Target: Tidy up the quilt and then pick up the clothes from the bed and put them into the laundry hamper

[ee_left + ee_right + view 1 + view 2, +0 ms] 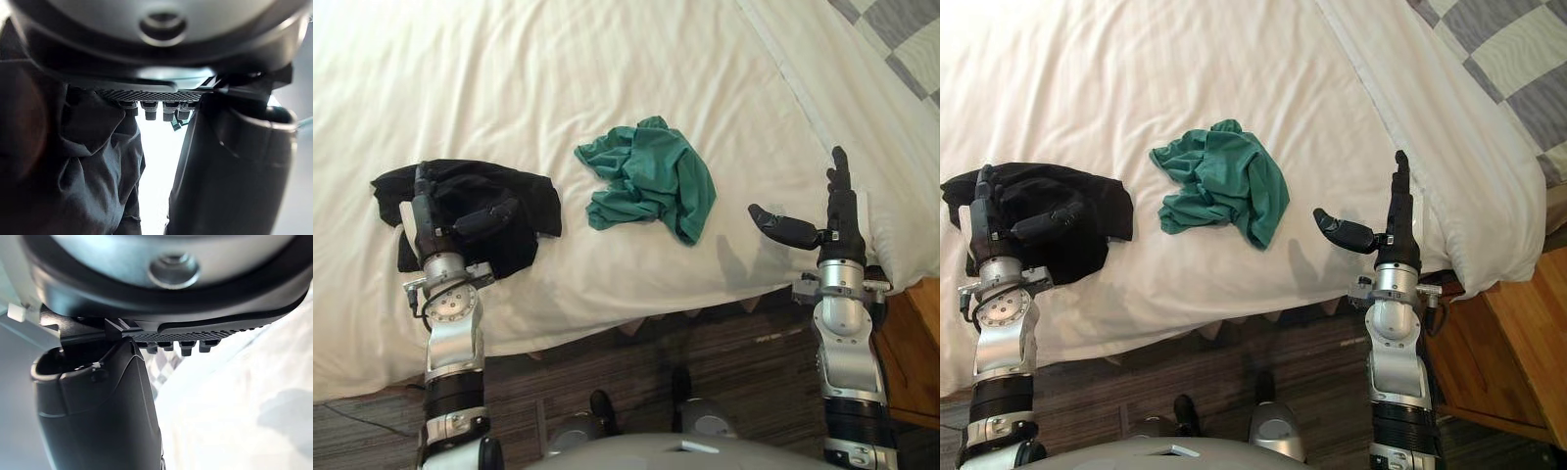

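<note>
Two garments lie on the white quilt (pixel 558 78), which looks smooth and spread flat, so we judge the tidying done and the clothes the step in hand; our left hand (pixel 431 223) sits over the black garment (pixel 524 196) by the bed's near edge, fingers straight and thumb spread wide across the cloth, nothing pinched yet, a placing that suits closing down on the bunched fabric under the palm; in the left wrist view the dark cloth lies right beside the palm, though we cannot tell whether the fingertips press it; the green garment (pixel 651 181) lies crumpled in the middle, between our two hands and apart from both; our right hand (pixel 842 227) hovers at the bed's edge, empty, fingers straight and thumb held out toward the green garment, probably posed ready for that piece; a checkered cloth (pixel 901 39) shows at the far right corner; loose folds could slip from a shallow grasp, so we expect a deep curl is needed.
</note>
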